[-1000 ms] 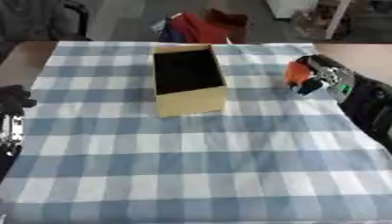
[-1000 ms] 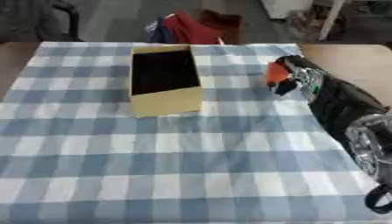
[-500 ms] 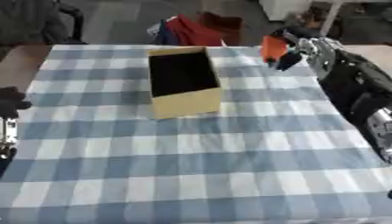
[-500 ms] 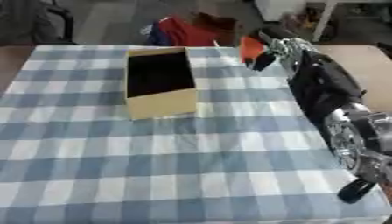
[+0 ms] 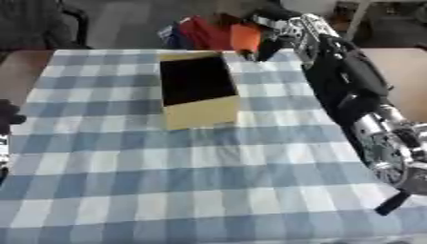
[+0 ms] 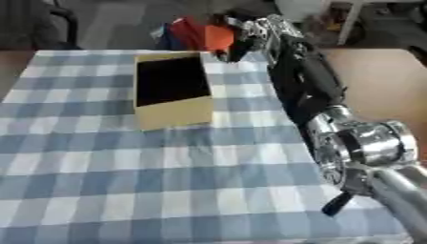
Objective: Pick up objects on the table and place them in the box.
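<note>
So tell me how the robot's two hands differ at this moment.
The right hand reaches over the table's far edge, just past the box, while the left hand sits at the left border, well short of the box. The right hand's fingers curl round an orange thing; the left hand holds nothing visible. The right arm shows fully, the left hand only partly. Both are black.

Box (image 5: 198,96) on table (image 5: 208,190), far-centre.

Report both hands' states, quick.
Right hand: shut on an orange object, past the box.
Left hand: nothing visible in it; open or shut cannot be told.
</note>
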